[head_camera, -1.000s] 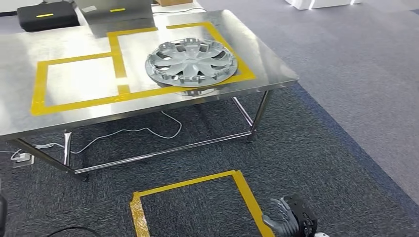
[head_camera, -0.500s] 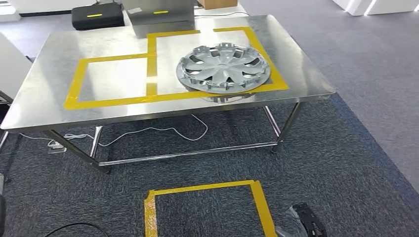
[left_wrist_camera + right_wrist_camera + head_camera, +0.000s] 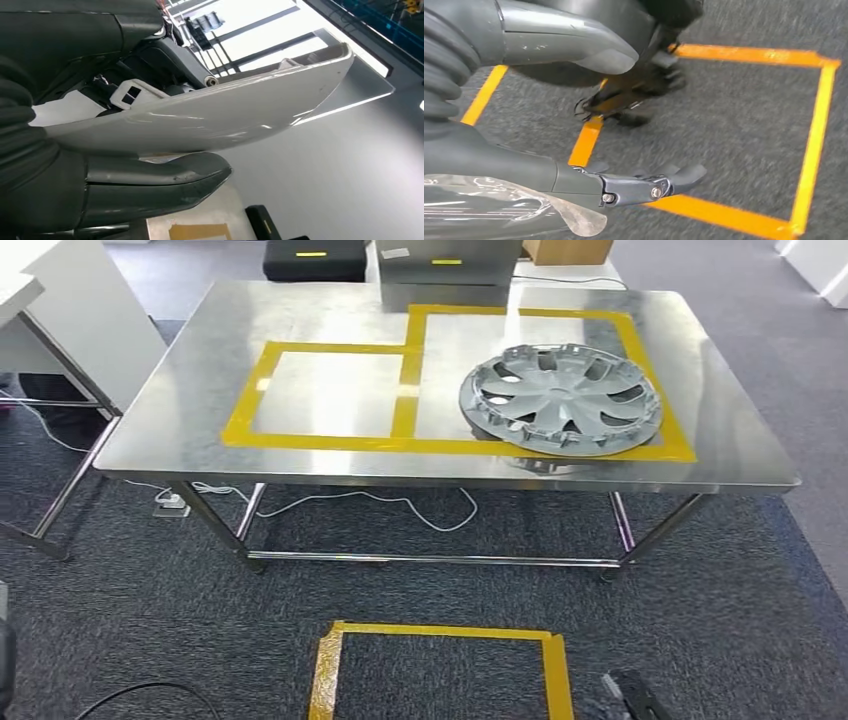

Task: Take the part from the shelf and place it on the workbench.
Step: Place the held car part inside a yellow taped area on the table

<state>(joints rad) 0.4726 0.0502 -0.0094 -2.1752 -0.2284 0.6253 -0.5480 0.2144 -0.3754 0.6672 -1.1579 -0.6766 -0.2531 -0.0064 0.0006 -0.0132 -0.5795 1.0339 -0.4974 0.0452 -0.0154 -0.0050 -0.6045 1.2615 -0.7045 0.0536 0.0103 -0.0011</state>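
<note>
The right hand [image 3: 589, 115] hangs low over dark carpet [image 3: 734, 125], thumb and darker fingers spread apart with nothing between them. From the head view a dark part of it [image 3: 630, 695] peeks in at the bottom right of the frame, beside a yellow tape rectangle [image 3: 440, 632] on the floor; the right wrist view shows that same tape outline close under the fingers.

The left hand [image 3: 100, 185] fills the lower left of its wrist view, its thick thumb lying just under a white curved shell [image 3: 225, 115]. Whether the hand grips anything cannot be told, since the rest of its fingers are hidden.

The part, a silver wheel cover [image 3: 560, 398], lies flat on the steel desk [image 3: 200, 380], in the right of two yellow-taped boxes [image 3: 405, 400]. Its near rim overlaps the front tape line and sits near the desk's front edge. The left taped box holds bare metal.

Behind the desk sit a black case [image 3: 315, 258] and a grey box [image 3: 447, 268]. A white table [image 3: 50, 310] stands at upper left, with a gap of carpet between it and the desk. White cable [image 3: 420, 510] trails under the desk.
</note>
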